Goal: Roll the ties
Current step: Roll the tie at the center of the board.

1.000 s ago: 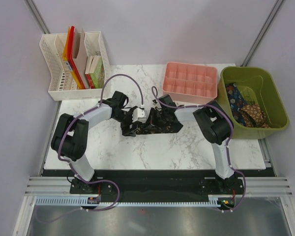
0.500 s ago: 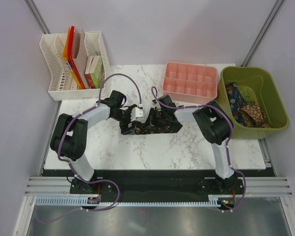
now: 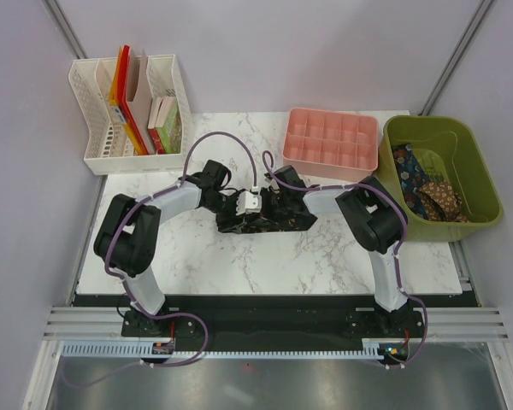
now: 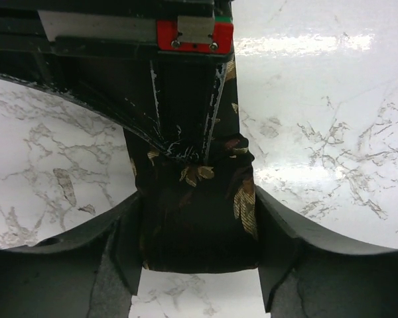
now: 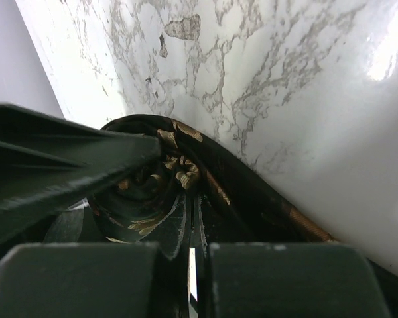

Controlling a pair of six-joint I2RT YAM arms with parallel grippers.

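A dark tie (image 3: 278, 224) with gold-brown leaf patterns lies rolled up at the middle of the marble table, between both grippers. In the left wrist view the roll (image 4: 186, 179) fills the gap between my left gripper's (image 4: 198, 225) fingers, and both pads touch its sides. My right gripper (image 5: 192, 212) is shut, with the tie's (image 5: 252, 192) coils wound round its fingertips. From above, the left gripper (image 3: 239, 213) and the right gripper (image 3: 270, 210) meet at the roll. More ties (image 3: 429, 190) lie in the green bin.
A green bin (image 3: 479, 166) stands at the right edge, with a pink compartment tray (image 3: 332, 128) beside it at the back. A white file organizer (image 3: 90, 102) holding books stands at the back left. Bare marble (image 3: 308, 256) lies in front of the grippers.
My left gripper has moved slightly right at the roll, and its jaws have narrowed around it. The right gripper has stayed shut in place.
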